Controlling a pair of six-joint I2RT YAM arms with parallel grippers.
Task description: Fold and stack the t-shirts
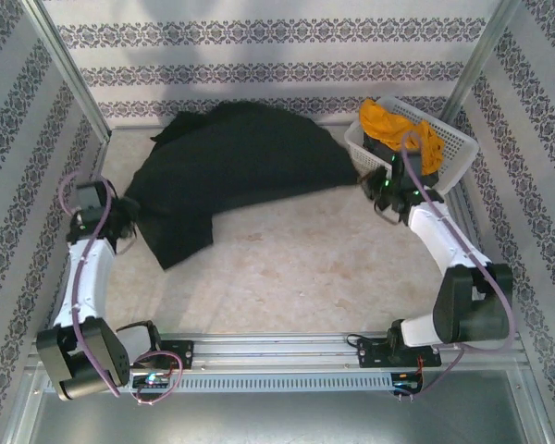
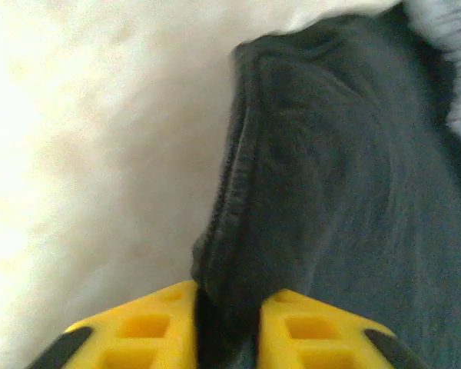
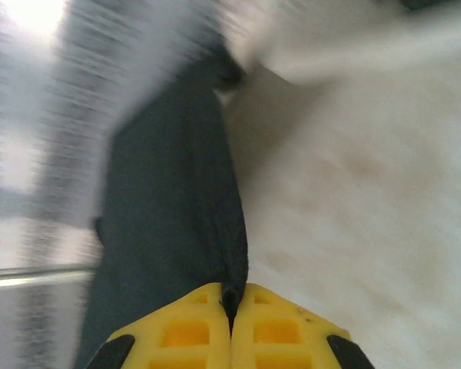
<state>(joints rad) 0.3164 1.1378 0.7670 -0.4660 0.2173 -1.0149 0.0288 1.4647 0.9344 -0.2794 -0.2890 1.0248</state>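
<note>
Large black soft-fabric t-shirt (image 1: 240, 157): held up between both end effectors over the back of the pale speckled worktop (image 1: 287, 268).
Left end effector (image 2: 227, 307): holding the shirt, yellow fingers closed on its bunched cloth.
Right end effector (image 3: 230, 296): clenched on the shirt's right edge.
Orange-yellow fabric t-shirt (image 1: 388, 118): heaped in the white plastic lattice basket (image 1: 458, 139), far right.

My right wrist view is smeared by motion. Past the black shirt (image 3: 169, 200) pinched in the right gripper (image 3: 232, 307), everything is streaks. The bottom edge cuts off both grippers' fingers. A shirt fold fills the gap of the left gripper (image 2: 227, 323), which holds the cloth. From above, a dark thing (image 1: 429, 155) in the basket (image 1: 462, 148) lies partly under the orange shirt (image 1: 388, 120), too small to name.
</note>
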